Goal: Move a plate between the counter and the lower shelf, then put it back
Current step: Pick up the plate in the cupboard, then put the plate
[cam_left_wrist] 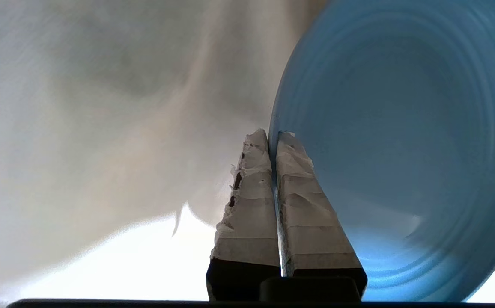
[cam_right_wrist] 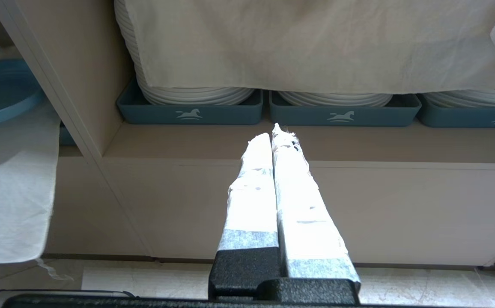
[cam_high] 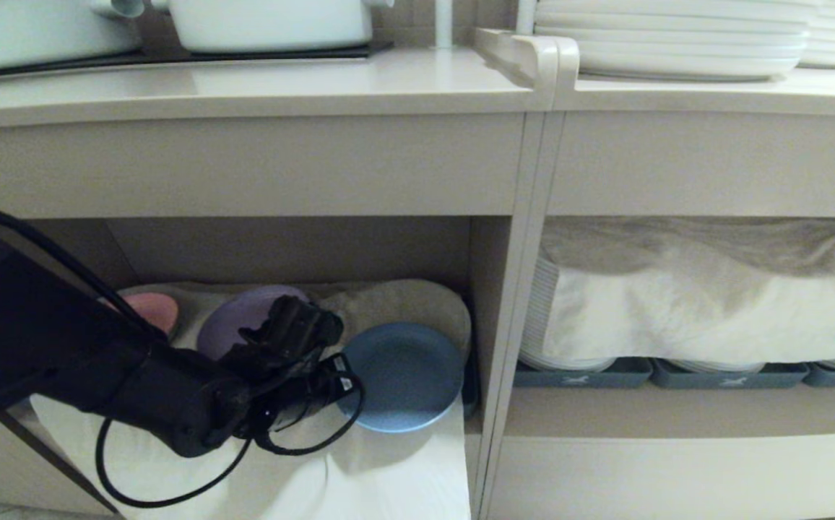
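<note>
Left wrist view has the left gripper (cam_left_wrist: 273,137) pinched shut on the light-blue plate (cam_left_wrist: 401,141) rim, just above the white cloth (cam_left_wrist: 80,128); right gripper (cam_right_wrist: 275,132) closed, empty.

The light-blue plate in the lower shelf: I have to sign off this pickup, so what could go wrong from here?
1. The left claw is shut on just the rim edge of the plate, so the plate could pivot or slip out when lifted.
2. The plate rests on the loose white cloth, which hangs over the shelf front; it may drag along.
3. The purple plate lies close behind the claw and could get nudged.
The right claw is shut, pointing at the dark blue-grey trays.
</note>
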Robot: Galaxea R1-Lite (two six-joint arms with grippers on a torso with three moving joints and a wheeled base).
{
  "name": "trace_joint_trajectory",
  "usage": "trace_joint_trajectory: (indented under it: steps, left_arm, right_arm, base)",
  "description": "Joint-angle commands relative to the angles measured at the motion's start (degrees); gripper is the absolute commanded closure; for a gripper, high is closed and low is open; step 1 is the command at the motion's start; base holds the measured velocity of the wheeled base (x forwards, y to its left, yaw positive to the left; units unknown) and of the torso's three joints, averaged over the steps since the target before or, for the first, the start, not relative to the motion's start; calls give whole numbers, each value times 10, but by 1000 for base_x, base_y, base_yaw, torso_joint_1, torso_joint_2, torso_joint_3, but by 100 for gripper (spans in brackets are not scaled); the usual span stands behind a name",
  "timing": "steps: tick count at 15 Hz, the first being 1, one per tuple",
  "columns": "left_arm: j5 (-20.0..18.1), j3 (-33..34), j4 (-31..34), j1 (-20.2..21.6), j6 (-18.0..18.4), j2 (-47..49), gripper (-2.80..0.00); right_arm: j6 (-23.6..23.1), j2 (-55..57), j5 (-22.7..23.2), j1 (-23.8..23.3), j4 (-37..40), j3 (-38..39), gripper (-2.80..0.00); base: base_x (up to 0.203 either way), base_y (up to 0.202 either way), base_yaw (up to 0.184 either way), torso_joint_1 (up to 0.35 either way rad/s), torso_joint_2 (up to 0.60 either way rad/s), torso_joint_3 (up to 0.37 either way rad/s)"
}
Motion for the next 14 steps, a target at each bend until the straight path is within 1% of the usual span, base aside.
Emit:
trace_joint_trajectory:
  steps: [1,14]
  left_arm:
    - [1,19,-2,0,-4,-19,0]
    - [0,131,-4,1,-5,-140,0]
  right_arm:
    - [0,0,0,0,0,0,0]
    - [0,0,0,0,0,0,0]
  base:
    - [0,0,0,0,0,0]
    - [0,0,0,0,0,0]
